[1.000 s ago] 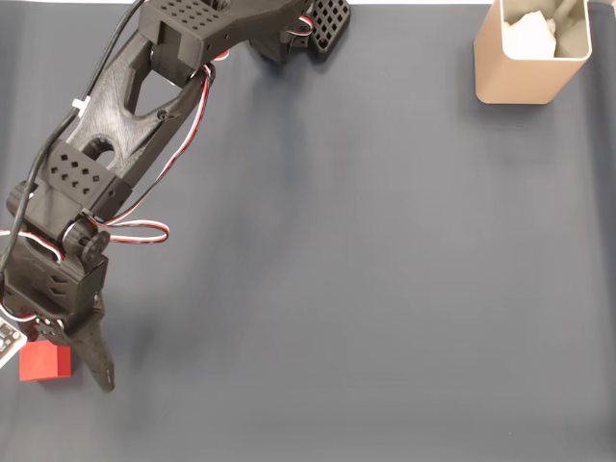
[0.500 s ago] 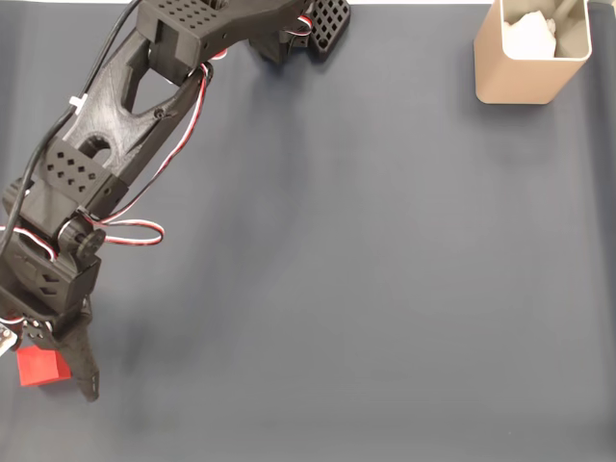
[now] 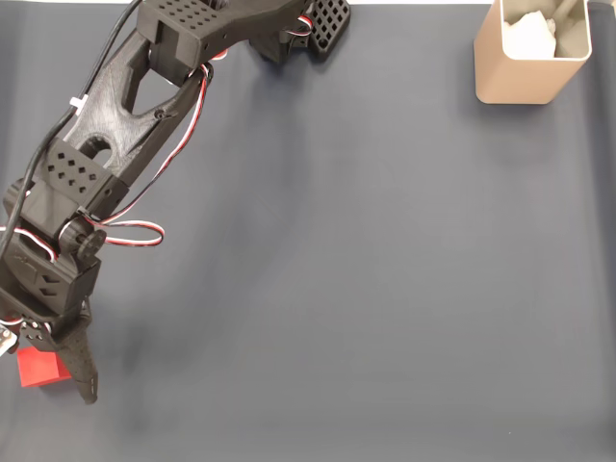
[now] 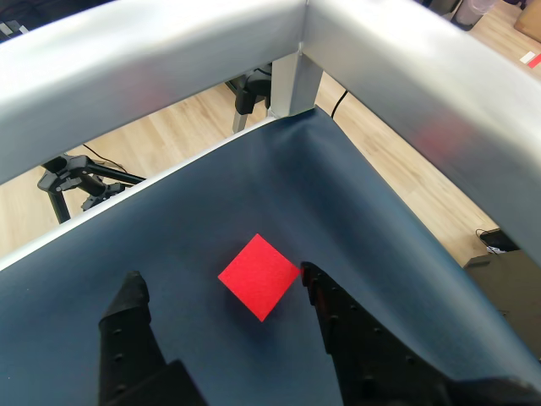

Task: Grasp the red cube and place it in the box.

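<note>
Tool: the tool (image 4: 218, 277) has its two black fingers spread apart and grips nothing. In the wrist view the right finger (image 4: 325, 296) touches or nearly touches a corner of the red cube (image 4: 259, 277); the left finger stands apart from it.
Red cube: it lies flat on the counter (image 3: 366, 289) between the fingers, at the lower left edge in the fixed view (image 3: 38, 367).
Box: the box (image 3: 520, 72) stands upright at the counter's top right corner, well apart from the cube, with something white inside.
Writing: none readable.
Surroundings: a dark grey mat covers the counter; a silver frame rail (image 4: 380, 51) and a wooden floor (image 4: 194, 127) lie beyond its edge.
</note>
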Controlling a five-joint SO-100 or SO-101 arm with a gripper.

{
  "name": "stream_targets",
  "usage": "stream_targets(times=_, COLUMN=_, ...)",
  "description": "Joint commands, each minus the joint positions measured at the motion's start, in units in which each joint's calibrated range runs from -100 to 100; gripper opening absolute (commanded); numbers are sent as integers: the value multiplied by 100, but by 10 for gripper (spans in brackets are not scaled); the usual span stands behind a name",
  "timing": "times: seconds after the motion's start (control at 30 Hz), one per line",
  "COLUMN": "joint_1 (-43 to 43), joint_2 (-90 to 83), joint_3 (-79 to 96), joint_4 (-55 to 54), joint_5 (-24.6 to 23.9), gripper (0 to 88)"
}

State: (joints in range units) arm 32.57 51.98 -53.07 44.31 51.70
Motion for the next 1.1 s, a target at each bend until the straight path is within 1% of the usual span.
stream_targets(times=0.0, joint_1=-103, joint_2=-111, joint_3=-240, joint_4=-38, joint_5=-73, gripper=419)
stream_targets(times=0.7, joint_1=-167, joint_2=-172, joint_3=-121, joint_4=143, joint_5=-44, gripper=412)
stream_targets(times=1.07, joint_1=39, joint_2=-68, joint_3=-121, joint_4=151, joint_5=-34, gripper=409)
